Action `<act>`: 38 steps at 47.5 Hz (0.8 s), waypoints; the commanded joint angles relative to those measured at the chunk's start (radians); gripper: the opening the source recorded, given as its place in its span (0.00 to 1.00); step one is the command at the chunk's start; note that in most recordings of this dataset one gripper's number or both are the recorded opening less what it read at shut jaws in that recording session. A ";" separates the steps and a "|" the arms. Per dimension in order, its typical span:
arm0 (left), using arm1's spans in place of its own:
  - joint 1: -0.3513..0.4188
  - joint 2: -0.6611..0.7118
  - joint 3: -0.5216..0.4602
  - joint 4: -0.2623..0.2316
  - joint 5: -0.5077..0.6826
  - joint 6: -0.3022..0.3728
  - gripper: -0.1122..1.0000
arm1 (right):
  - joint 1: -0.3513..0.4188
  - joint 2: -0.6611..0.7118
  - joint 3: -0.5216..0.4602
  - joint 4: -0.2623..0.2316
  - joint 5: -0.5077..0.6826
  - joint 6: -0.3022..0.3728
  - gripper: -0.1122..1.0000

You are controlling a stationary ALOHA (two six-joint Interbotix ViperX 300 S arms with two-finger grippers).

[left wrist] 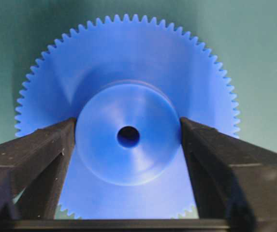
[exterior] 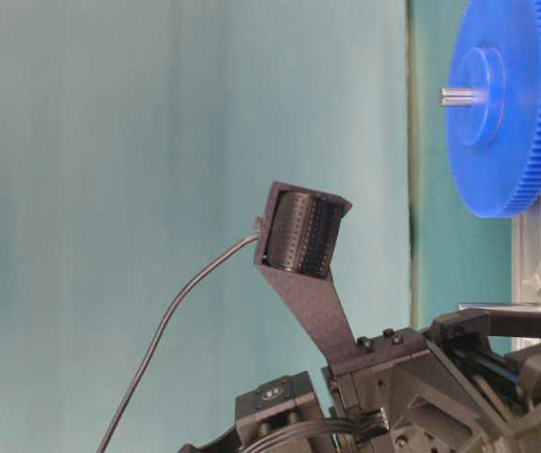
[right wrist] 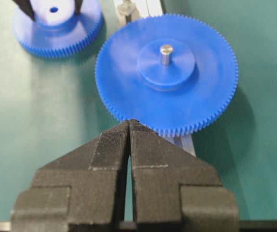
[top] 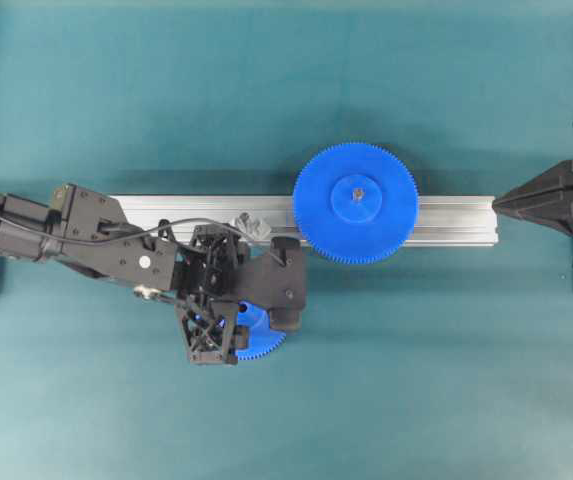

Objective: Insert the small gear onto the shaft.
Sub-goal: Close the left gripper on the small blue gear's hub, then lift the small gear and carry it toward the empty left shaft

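Black fingers point(left wrist: 41, 159) of the left pincer point(left wrist: 127, 145) fill the near edge of the left wrist view, standing on either side of the small gear's point(left wrist: 128, 87) raised hub; whether they press it I cannot tell. That gear lies flat on the teal counter point(top: 446, 380), just below the aluminium rail point(top: 176, 212). On the rail's right part sits the larger gear point(top: 356, 203). At the rail's right end the right pincer point(top: 506, 203) is closed together. Between the gears, on the rail, stands the shaft point(right wrist: 125, 9).
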 commanded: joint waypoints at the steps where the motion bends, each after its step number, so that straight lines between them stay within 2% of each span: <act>1: 0.005 0.000 -0.005 0.003 0.000 -0.003 0.75 | -0.002 0.008 -0.009 -0.002 -0.009 0.009 0.13; 29: 0.005 -0.080 -0.089 0.005 0.017 0.002 0.75 | -0.023 0.006 -0.002 -0.002 -0.031 0.009 0.13; 38: 0.005 -0.132 -0.100 0.005 0.106 0.002 0.75 | -0.023 0.006 0.002 -0.002 -0.034 0.009 0.13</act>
